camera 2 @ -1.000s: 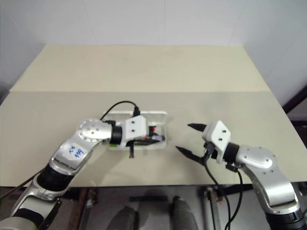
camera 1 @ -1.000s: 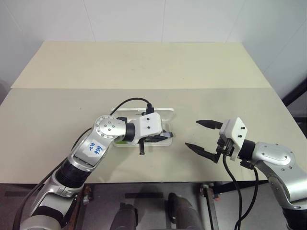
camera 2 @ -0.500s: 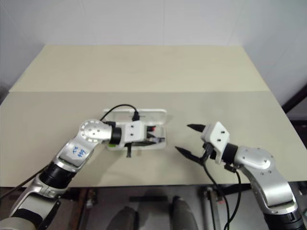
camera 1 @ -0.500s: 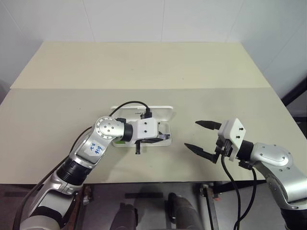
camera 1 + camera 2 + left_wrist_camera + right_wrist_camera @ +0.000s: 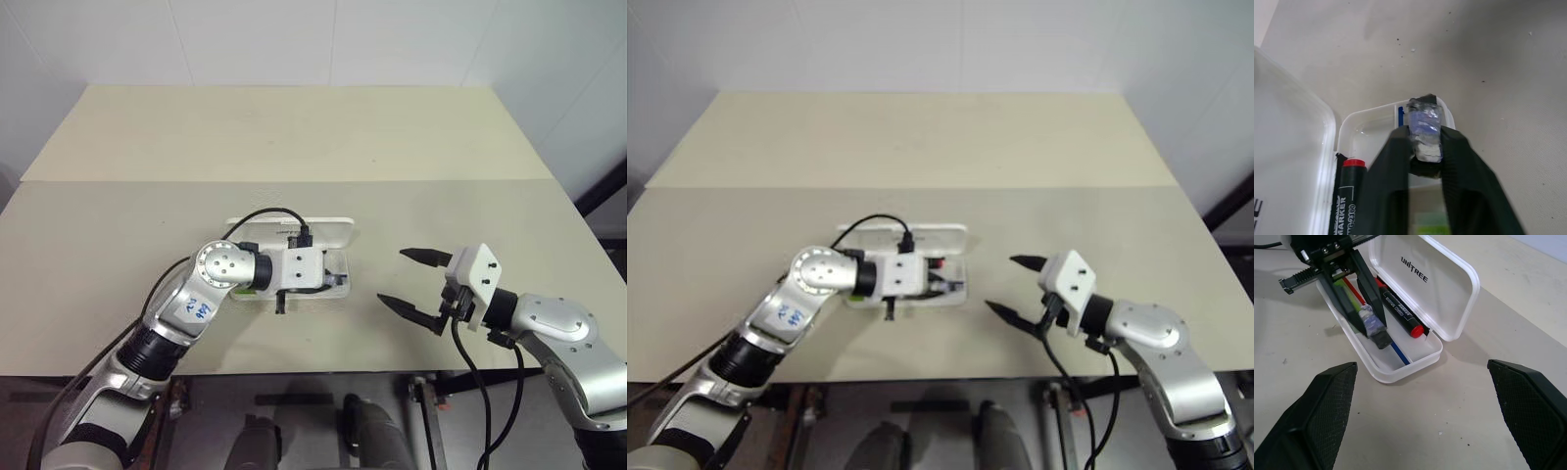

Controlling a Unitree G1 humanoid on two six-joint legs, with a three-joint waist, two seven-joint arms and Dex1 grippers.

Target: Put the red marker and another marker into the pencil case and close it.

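Your left gripper (image 5: 1371, 325), fingers narrowly parted, half hides a small purple-and-white block between them. One red marker (image 5: 1400, 313) lies beside it in the open pencil case (image 5: 1444, 289). Your right gripper (image 5: 416, 279) stands wide, empty.

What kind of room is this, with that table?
Probably a robot test lab: a bare beige table against plain white walls, with just a pencil case set out for practice.

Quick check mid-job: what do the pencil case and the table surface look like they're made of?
The pencil case looks like hard white plastic, slightly translucent and glossy: the lid shows soft reflections, rounded moulded rims and printed dark lettering. The table looks like a matte beige laminate or painted board, speckled with small marks in the wrist views; a seam runs across it. Which of the two cannot be told from its look.
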